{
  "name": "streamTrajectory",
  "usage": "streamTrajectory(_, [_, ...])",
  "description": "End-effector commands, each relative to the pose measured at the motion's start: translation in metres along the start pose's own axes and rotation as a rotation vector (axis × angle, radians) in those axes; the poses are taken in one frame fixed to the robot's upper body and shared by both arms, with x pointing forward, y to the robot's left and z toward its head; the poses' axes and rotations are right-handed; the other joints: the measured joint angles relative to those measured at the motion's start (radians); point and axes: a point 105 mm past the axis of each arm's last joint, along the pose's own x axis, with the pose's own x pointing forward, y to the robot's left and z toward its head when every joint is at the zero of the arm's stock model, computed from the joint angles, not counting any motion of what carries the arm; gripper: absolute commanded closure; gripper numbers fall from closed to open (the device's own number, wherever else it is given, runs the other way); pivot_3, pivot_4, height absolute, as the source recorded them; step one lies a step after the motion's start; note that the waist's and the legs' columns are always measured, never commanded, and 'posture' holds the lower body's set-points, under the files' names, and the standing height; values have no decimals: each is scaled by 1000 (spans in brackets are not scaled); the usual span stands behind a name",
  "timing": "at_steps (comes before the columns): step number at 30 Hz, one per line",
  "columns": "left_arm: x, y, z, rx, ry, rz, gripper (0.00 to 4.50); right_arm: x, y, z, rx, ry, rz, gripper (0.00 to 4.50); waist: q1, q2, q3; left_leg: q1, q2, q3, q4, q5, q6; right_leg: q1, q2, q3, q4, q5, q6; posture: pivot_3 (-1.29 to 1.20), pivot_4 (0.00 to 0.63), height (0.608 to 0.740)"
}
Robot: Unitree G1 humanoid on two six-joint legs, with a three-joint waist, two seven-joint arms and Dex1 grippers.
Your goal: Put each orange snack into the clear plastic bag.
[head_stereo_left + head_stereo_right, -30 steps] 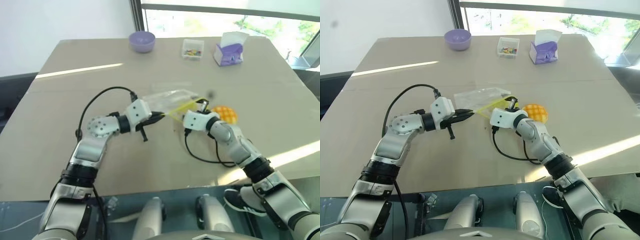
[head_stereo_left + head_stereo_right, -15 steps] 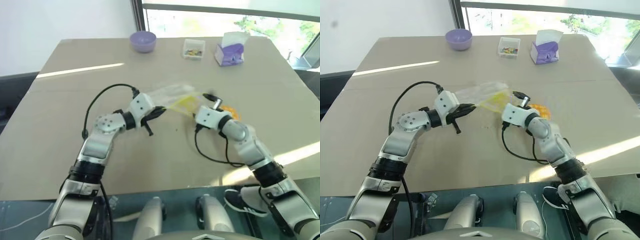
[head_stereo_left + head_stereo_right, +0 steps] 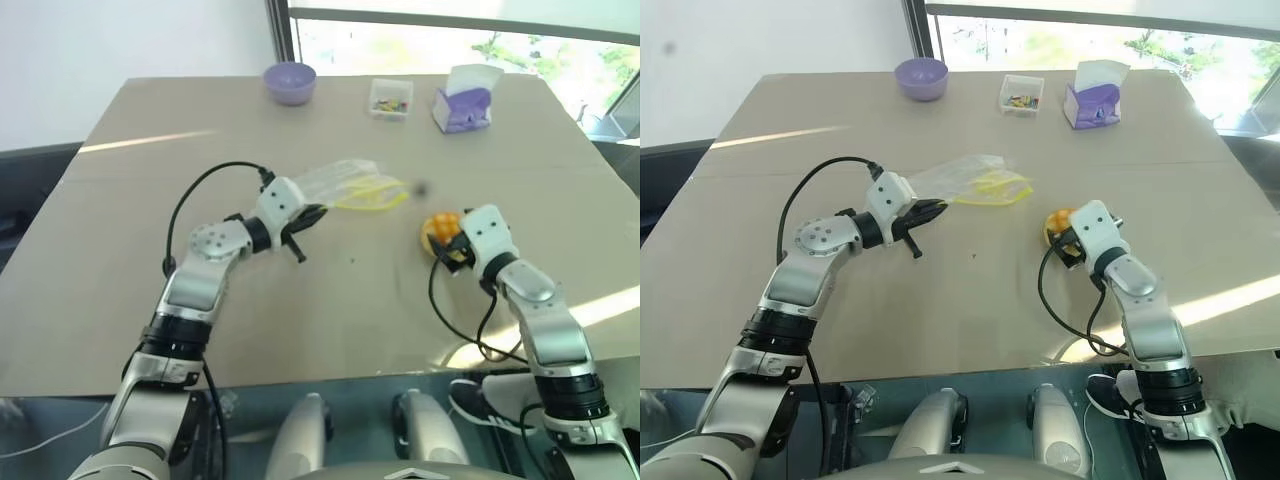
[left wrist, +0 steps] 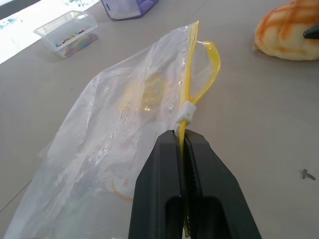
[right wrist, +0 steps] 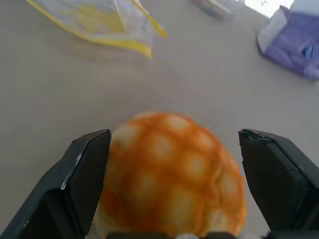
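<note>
The orange snack (image 3: 438, 230), round with a darker grid on top, lies on the table to the right of the middle. My right gripper (image 5: 174, 133) stands open with one finger on each side of the snack (image 5: 172, 174); I cannot tell if the fingers touch it. The clear plastic bag (image 3: 345, 182) lies crinkled to the left of the snack, its yellow seal strip gaping in a loop towards it. My left gripper (image 4: 182, 137) is shut on the yellow strip of the bag (image 4: 114, 114), just behind the white slider.
A purple bowl (image 3: 290, 79), a small clear box of coloured bits (image 3: 390, 97) and a purple tissue box (image 3: 462, 100) stand along the table's far edge. Black cables hang from both wrists.
My right gripper has swung right, away from the bag's mouth, and rolled; it now straddles the snack. My left gripper keeps its hold on the strip, hardly moved.
</note>
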Motion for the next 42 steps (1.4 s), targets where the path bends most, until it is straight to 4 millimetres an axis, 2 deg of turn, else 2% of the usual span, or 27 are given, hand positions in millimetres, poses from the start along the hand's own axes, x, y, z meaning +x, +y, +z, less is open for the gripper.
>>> streamTrajectory(1, [-5, 7, 17, -4, -64, -1, 4500, -4, -7, -13, 137, 56, -49, 104, 2, 0, 0, 0, 0, 0, 0, 0, 0, 0, 0, 0, 0, 0, 0, 0, 150, 737])
streamTrajectory(5, [-6, 4, 18, -17, -70, -31, 4500, -3, -5, -32, 221, 125, -50, 104, 8, 0, 0, 0, 0, 0, 1, 0, 0, 1, 0, 0, 0, 0, 0, 0, 150, 737])
streamTrajectory(8, [-7, 4, 18, -22, -73, -34, 4500, -3, -3, -35, 245, 135, -49, 104, 11, 0, -1, 1, 0, -1, 1, 0, 0, 3, 0, -1, 0, 0, 0, 0, 150, 737])
streamTrajectory(9, [-7, 5, 18, -22, -72, -33, 4500, -3, -4, -36, 251, 134, -55, 771, 11, 0, -1, 1, 0, -1, 2, 0, 0, 3, 0, -1, 0, 0, 0, 0, 150, 737])
streamTrajectory(10, [-7, 5, 18, -22, -72, -32, 4500, -3, -5, -36, 253, 134, -60, 952, 11, 0, -1, 1, 0, -1, 2, 0, 0, 3, 0, -1, 0, 0, 0, 0, 150, 737])
streamTrajectory(11, [-7, 6, 18, -23, -72, -31, 4500, -3, -5, -35, 251, 130, -63, 1522, 11, 0, -1, 1, 0, -1, 2, 0, 0, 3, 0, -1, 0, 0, 0, 0, 150, 737])
streamTrajectory(12, [-8, 6, 18, -23, -72, -31, 4500, -3, -6, -34, 245, 124, -65, 1743, 11, 0, -1, 1, 0, -1, 2, 0, 0, 3, 0, -1, 0, 0, 0, 0, 150, 737])
streamTrajectory(15, [-8, 7, 19, -30, -74, -31, 4500, -4, -9, -24, 218, 79, -64, 3052, 11, 0, -1, 1, 0, -1, 2, 0, 0, 3, 0, -1, 0, 0, 0, 0, 150, 737])
streamTrajectory(20, [-9, 9, 22, -48, -87, -31, 4500, -7, -6, 11, 181, -63, 10, 3052, 10, 0, 0, 1, 0, -1, 2, 0, 0, 3, 0, -1, 0, 0, 0, 0, 150, 737])
streamTrajectory(27, [-7, 3, 31, -24, -118, -71, 4500, -10, 34, 66, 222, -229, 246, 3052, 4, 1, 0, 1, 0, -1, 2, 0, 0, 2, 0, -1, 0, 0, 0, 0, 150, 737])
streamTrajectory(33, [-9, -11, 35, 37, -139, -141, 4500, 1, 45, 81, 248, -250, 299, 3052, 11, 1, 0, 0, 0, -2, 2, 0, 0, 3, 0, -2, -1, 0, 0, 0, 150, 737])
streamTrajectory(39, [-9, -19, 41, 40, -176, -157, 4500, 12, 56, 74, 245, -196, 350, 3052, 10, 1, 0, 0, 0, -2, 2, 0, 0, 2, 0, -2, -1, 0, 0, 0, 150, 737])
streamTrajectory(42, [-11, -28, 37, 74, -164, -198, 4500, 14, 60, 75, 251, -188, 369, 3052, 9, 1, 0, 0, 0, -1, 2, 0, 0, 2, 0, -2, -1, 0, 0, 0, 150, 737])
